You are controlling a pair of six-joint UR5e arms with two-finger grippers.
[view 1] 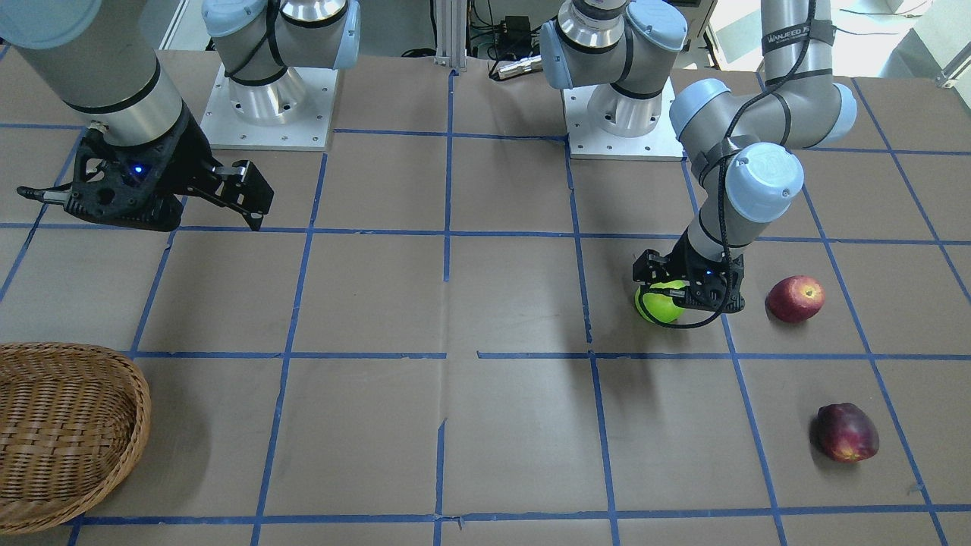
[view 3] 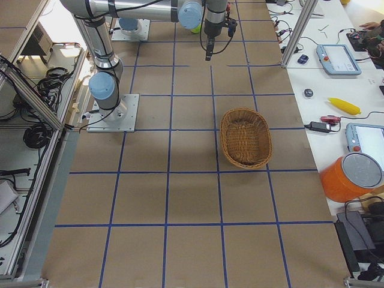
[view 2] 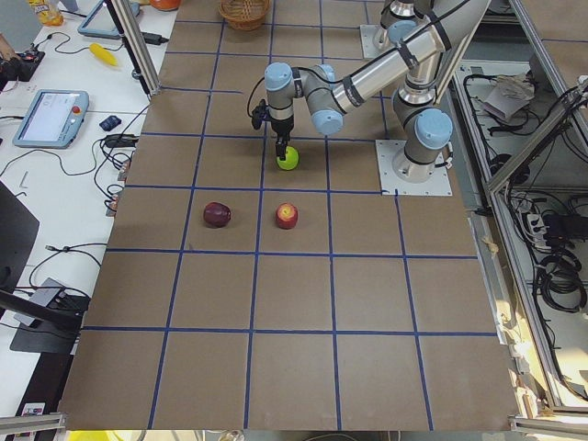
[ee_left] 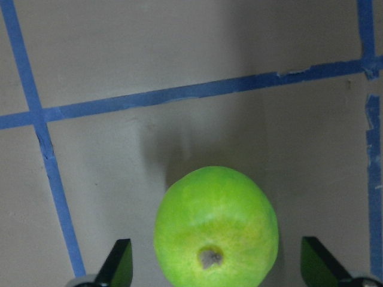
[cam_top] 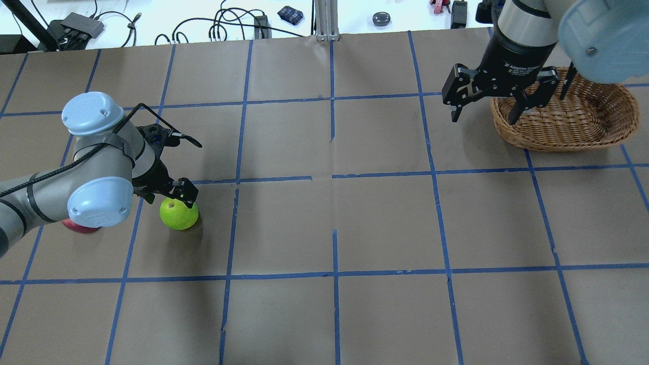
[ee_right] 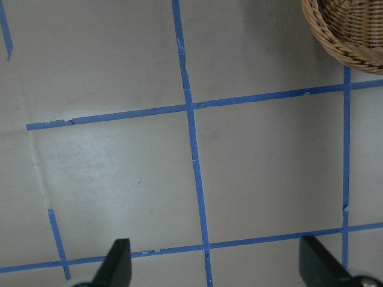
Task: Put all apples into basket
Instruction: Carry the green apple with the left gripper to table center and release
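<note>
The lime green apple (view 1: pixel 658 305) (cam_top: pixel 178 214) sits on the brown table. My left gripper (view 1: pixel 667 294) (cam_top: pixel 175 195) is down over it, open, with one finger (ee_left: pixel 118 263) on each side of the apple (ee_left: pixel 215 227) and a gap between. The red apple (view 1: pixel 794 299) and the dark maroon apple (view 1: pixel 847 432) lie apart on the table beyond the left arm. The red one is mostly hidden under my elbow in the overhead view (cam_top: pixel 76 228). The wicker basket (cam_top: pixel 568 126) (view 1: pixel 140 409) holds nothing. My right gripper (cam_top: pixel 484 119) (ee_right: pixel 215 269) hangs open and empty beside the basket's edge.
Blue tape lines grid the table. The two arm base plates (view 1: pixel 265 114) (view 1: pixel 622 121) stand at the robot's side. Cables and small devices (cam_top: pixel 228 25) lie past the far edge. A wide stretch of table separates the apples from the basket.
</note>
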